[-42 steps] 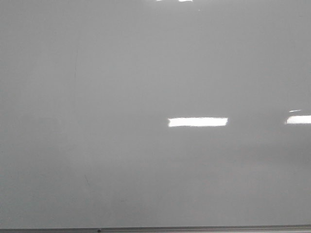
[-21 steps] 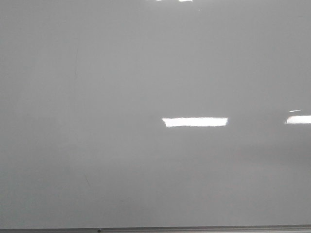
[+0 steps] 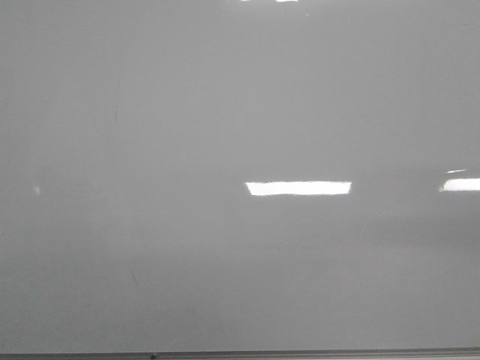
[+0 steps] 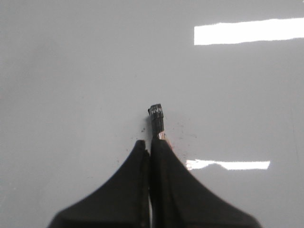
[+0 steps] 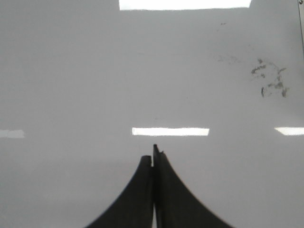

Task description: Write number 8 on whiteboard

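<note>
The whiteboard (image 3: 225, 112) fills the front view, glossy pale grey, and no number 8 shows on it in any view. Neither gripper appears in the front view. In the left wrist view my left gripper (image 4: 149, 141) is shut on a black marker (image 4: 156, 118), whose end pokes out past the fingertips toward the whiteboard (image 4: 71, 71). I cannot tell whether the marker touches the surface. In the right wrist view my right gripper (image 5: 153, 157) is shut with nothing in it, facing the whiteboard (image 5: 71, 71).
The thin grey frame edge (image 3: 300, 352) runs along the bottom of the front view. Dark smudges (image 5: 270, 80) mark the board in the right wrist view, near a frame edge (image 5: 301, 23). Fine black specks (image 4: 178, 130) lie around the marker end. Bright rectangular light reflections (image 3: 298, 188) lie on the board.
In the front view the central light reflection has grown wider toward the left, and a small bright spot has appeared at the far left. No mark has appeared on the board.
</note>
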